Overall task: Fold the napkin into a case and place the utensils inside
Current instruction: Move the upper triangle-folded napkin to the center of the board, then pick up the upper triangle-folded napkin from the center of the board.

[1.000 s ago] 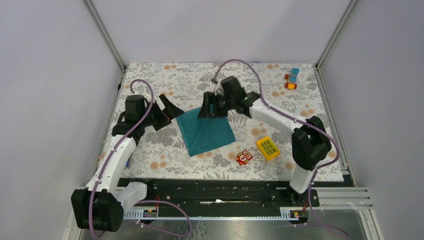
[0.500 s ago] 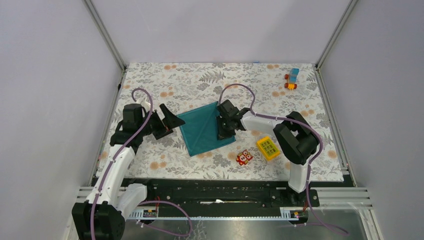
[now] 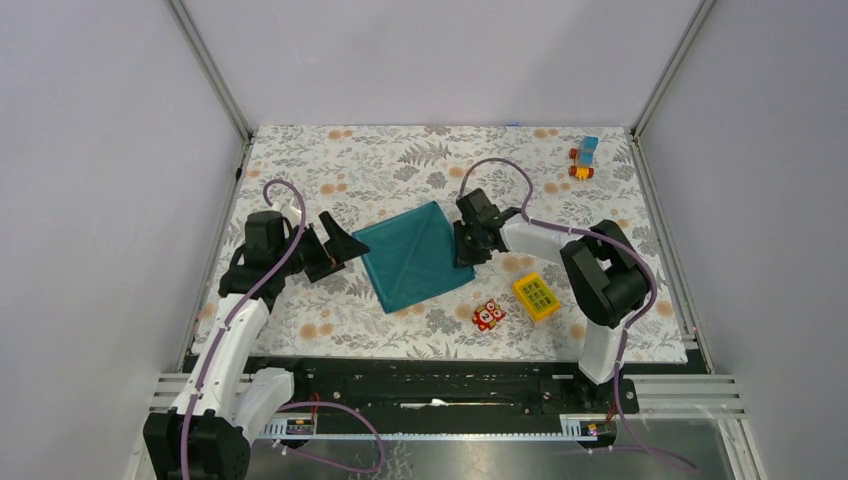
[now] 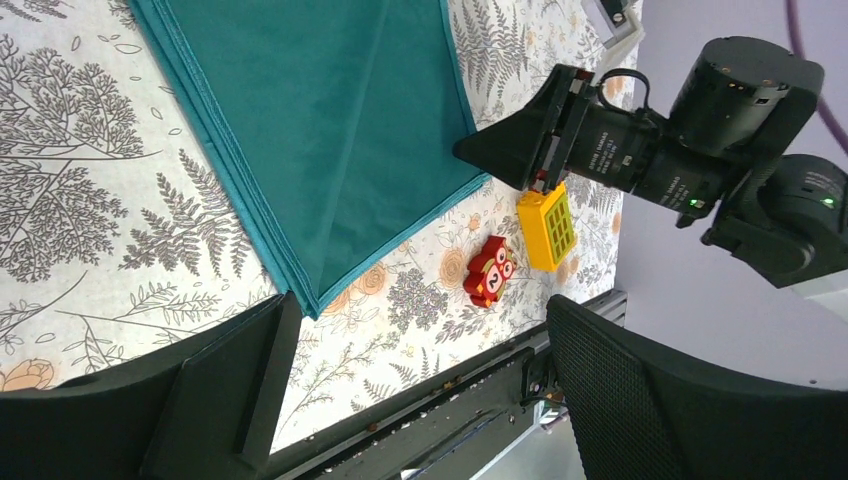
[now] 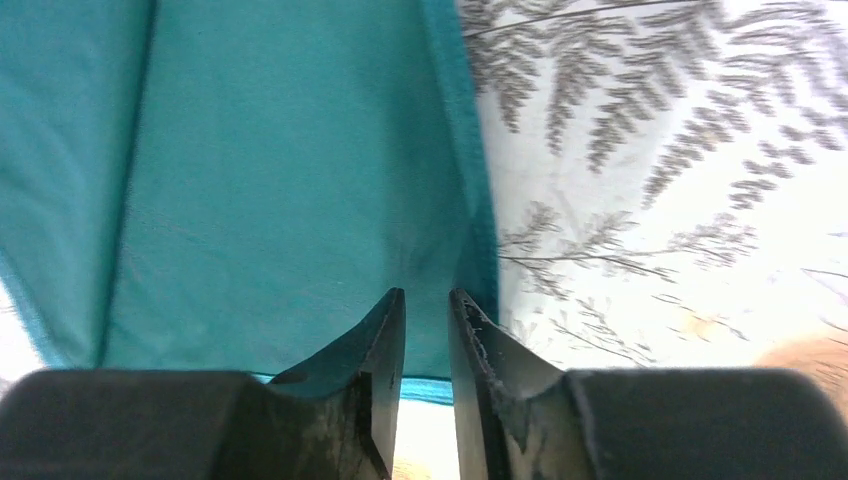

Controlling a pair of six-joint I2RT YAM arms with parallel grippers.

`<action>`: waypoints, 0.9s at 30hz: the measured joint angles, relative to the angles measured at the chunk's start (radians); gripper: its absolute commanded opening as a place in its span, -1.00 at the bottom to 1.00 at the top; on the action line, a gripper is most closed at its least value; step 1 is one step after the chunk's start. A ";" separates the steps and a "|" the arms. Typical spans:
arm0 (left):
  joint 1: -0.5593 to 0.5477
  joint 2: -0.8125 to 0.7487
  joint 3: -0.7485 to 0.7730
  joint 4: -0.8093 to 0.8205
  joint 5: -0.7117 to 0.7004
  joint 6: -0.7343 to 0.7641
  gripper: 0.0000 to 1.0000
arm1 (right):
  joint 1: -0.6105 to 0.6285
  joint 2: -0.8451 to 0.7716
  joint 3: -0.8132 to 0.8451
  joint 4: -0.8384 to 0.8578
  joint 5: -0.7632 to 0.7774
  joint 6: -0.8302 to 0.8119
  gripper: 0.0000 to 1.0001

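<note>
Near the middle of the bench (image 3: 300, 160), on its leaf-and-flower printed cover, the napkin (image 3: 415, 255) lay flat as a teal four-sided shape turned so that one corner pointed to the far side. A straight crease ran across it. In the left wrist view, two layered hems showed along its near-left edge.

At the napkin's right side, the right end effector (image 5: 425, 295) pointed down at the cloth just inside the right hem. Its jaws were drawn close with only a thin slit between them, and the tips sat low over the fabric. Faint puckers showed in the cloth by the tips, but I could not tell whether any fabric was pinched between them.

Just beside the napkin's left corner, and apart from it, the left end effector (image 3: 340, 250) hung released, its jaws spread wide and nothing between them. Its opening faced the cloth.

A small red owl toy (image 3: 488, 314) stood on the cover near the napkin's near-right edge without touching it. A yellow gridded block (image 3: 536, 296) lay just to the right of the owl. Well apart from these, a little blue and orange toy car (image 3: 584, 158) sat near the far right corner of the bench.
</note>
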 measured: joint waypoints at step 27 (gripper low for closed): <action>0.008 0.649 0.215 0.054 -0.196 0.039 0.00 | 0.335 -0.007 0.251 -0.241 0.049 -0.005 0.28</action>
